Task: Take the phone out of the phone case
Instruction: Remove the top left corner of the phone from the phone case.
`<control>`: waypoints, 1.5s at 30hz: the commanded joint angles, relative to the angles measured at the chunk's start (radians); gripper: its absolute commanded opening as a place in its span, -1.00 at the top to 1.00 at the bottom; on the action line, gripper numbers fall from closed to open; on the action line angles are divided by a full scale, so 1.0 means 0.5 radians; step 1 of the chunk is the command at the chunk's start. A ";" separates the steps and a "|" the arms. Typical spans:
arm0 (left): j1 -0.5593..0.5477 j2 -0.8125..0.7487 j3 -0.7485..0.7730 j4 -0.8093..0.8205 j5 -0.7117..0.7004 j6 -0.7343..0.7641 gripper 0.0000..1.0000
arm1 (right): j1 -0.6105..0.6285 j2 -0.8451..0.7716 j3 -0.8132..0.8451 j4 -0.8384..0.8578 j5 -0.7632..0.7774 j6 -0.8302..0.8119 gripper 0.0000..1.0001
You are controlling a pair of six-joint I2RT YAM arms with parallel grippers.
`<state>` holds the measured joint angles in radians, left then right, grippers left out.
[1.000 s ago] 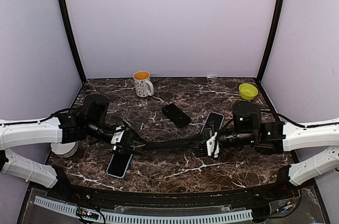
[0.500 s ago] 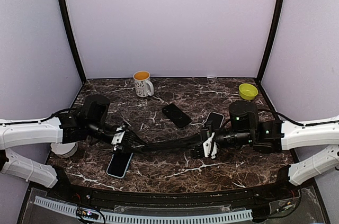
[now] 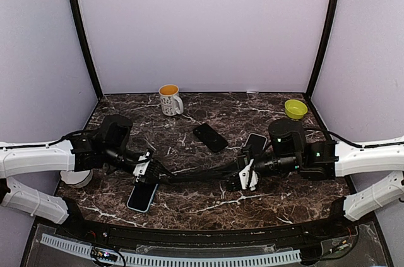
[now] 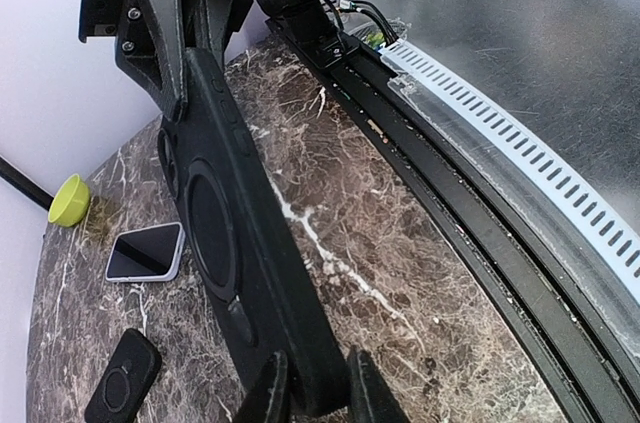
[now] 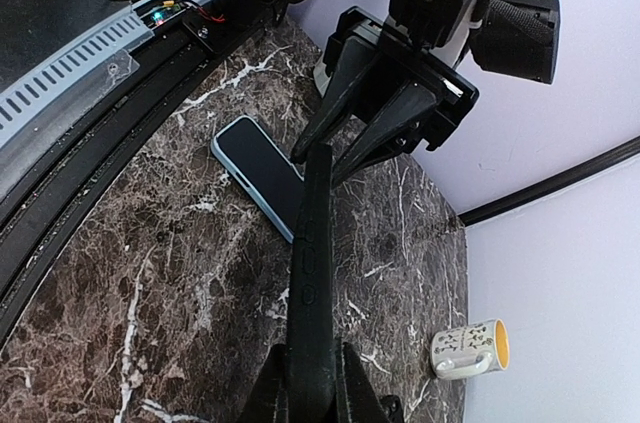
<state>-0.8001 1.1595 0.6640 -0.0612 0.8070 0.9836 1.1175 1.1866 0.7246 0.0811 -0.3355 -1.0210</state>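
Black case (image 3: 196, 172) was clamped at both short ends: left gripper (image 4: 315, 390) jaws pinched tight on its left end, right gripper (image 5: 312, 390) jaws pinched on its right end, w/ the case bridging the gap between them, off the table (image 3: 189, 205). Long axis ran left-right, approx. parallel to the near table edge. From above it showed as a thin strip, i.e. edge up. Left wrist view showed its back w/ round ring and camera cut-out. Front was hidden, so couldn't tell if anything sat inside. A blue-edged phone (image 3: 142, 196) lay screen-up on the marble, just below and nearer than the left gripper, prob. the one already out. If so, the left arm was the closer one to it. Further out: a pale phone (image 3: 255, 142) just beyond the right gripper, a black handset (image 3: 210, 137) mid-table, mug (image 3: 169, 99) and green bowl (image 3: 295, 108) at the far edge.
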 commanded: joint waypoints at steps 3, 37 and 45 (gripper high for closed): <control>-0.040 0.002 -0.019 -0.121 0.059 0.049 0.63 | 0.061 0.007 0.126 0.016 -0.032 -0.127 1.00; -0.146 0.079 0.019 -0.327 -0.053 0.096 0.65 | 0.297 0.147 0.263 -0.197 0.304 -0.504 1.00; -0.151 0.110 0.036 -0.368 -0.060 0.105 0.64 | 0.322 0.168 0.306 -0.296 0.325 -0.560 1.00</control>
<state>-0.8608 1.2106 0.6643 -0.2012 0.7238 1.0397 1.2526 1.2663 0.8238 -0.0948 -0.1566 -1.2263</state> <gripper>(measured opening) 0.200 0.091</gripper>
